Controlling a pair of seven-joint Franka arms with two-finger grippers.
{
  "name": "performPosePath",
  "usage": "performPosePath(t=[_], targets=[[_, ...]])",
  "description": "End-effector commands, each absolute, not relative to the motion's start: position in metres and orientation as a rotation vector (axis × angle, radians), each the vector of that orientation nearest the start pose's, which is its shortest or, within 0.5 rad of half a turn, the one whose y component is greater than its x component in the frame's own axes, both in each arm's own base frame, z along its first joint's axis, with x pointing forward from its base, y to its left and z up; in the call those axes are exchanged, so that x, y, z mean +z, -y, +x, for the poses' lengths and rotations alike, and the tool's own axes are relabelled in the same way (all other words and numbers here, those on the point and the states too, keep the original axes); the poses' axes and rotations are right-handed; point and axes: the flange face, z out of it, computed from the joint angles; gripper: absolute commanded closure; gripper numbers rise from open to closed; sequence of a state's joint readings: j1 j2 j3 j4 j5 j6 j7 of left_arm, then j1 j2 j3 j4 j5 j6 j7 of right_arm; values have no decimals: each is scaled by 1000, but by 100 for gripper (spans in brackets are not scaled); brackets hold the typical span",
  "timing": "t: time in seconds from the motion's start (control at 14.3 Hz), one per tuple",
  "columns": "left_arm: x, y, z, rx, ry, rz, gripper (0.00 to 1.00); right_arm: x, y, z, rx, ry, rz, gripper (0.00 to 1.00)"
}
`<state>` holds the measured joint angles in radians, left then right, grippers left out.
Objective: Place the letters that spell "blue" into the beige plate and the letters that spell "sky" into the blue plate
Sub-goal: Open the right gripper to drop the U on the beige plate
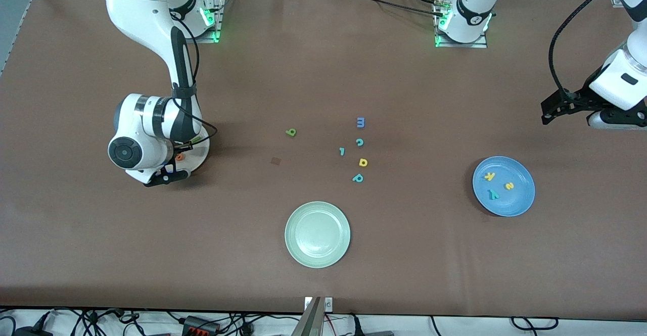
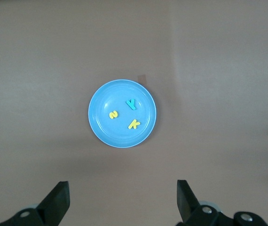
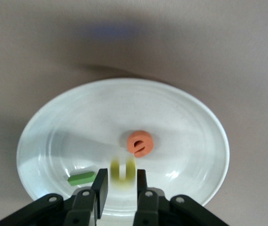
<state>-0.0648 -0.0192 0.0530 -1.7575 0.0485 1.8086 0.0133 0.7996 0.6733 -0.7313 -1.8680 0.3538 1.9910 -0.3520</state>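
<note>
My right gripper [image 3: 121,186] hangs low over the beige plate [image 3: 190,122], fingers open. The yellow u [image 3: 123,171] is a blur just off their tips, loose between them. An orange e [image 3: 140,143] and a green bar l [image 3: 81,178] lie in that plate. In the front view the right arm hides most of the plate; only the e [image 1: 179,157] and l peek out. The green b [image 1: 290,132] lies on the table. The blue plate [image 1: 503,209] holds the yellow k [image 1: 489,176], yellow s [image 1: 509,186] and teal y [image 1: 493,193]. My left gripper [image 2: 123,202] waits open, high over the table.
A pale green plate [image 1: 317,257] sits nearest the front camera. Mid-table lie a blue m [image 1: 360,122], teal c [image 1: 359,142], small teal letter [image 1: 342,151], yellow d [image 1: 363,162] and teal p [image 1: 358,178]. A small brown patch [image 1: 275,160] marks the cloth.
</note>
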Motion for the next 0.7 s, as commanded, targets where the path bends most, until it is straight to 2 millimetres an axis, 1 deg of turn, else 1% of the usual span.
performPosePath(t=[0.0,0.07,0.14,0.21,0.35,0.42,0.49,0.56,0.63], targets=[[571,5,556,-114,-97,-3111,0,219,-68,581,567,339,-3128,20],[572,10,556,-117,-111,-3109,0,220,-68,581,566,337,-3127,19],[572,8,556,-116,-102,-3109,0,224,-69,583,552,324,-3131,14],[572,13,556,-117,-116,-3108,0,233,-76,585,523,334,-3126,14],[570,11,558,-112,-114,-3108,0,253,-93,592,455,349,-3119,13],[570,11,558,-112,-112,-3108,0,260,-106,597,422,362,-3122,13],[569,11,559,-107,-112,-3108,0,263,-130,597,393,382,-3124,12],[569,11,559,-107,-114,-3108,0,263,-158,593,372,343,-3114,12],[566,11,560,-100,-112,-3109,0,261,-181,588,355,284,-3099,12]])
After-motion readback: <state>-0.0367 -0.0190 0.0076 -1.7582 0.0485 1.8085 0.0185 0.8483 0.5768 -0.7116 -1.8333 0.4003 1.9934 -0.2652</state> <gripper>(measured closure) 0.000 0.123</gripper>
